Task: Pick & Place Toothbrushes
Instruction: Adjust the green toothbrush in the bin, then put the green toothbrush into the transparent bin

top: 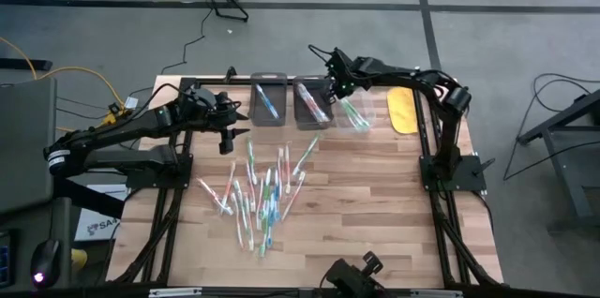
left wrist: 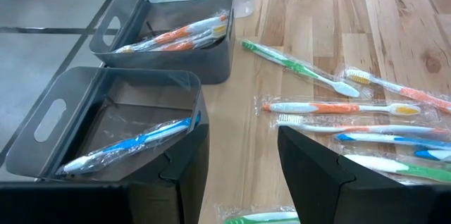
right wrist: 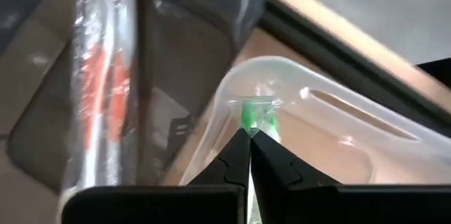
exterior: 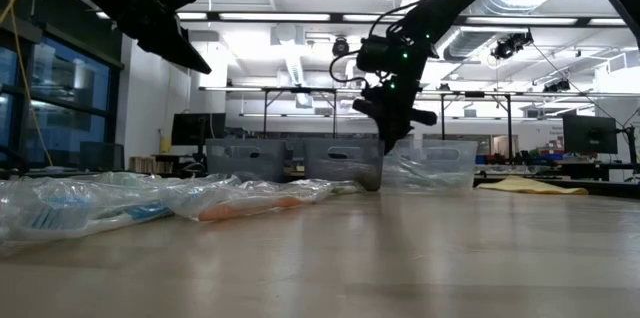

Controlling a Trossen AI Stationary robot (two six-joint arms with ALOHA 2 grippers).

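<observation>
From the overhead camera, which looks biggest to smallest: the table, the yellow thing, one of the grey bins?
1. Table, by far.
2. Grey bin.
3. Yellow thing; it looks close to the bin in size, so this order is unsure.

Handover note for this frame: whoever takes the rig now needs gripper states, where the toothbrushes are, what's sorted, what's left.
Right gripper: shut, empty, over the clear bin.
Left gripper: open, empty, beside the left grey bin.
Done: blue brushes in the left grey bin, orange ones in the middle grey bin, green ones in the clear bin.
Left: drop the held brush; sort the pile of toothbrushes mid-table.
</observation>
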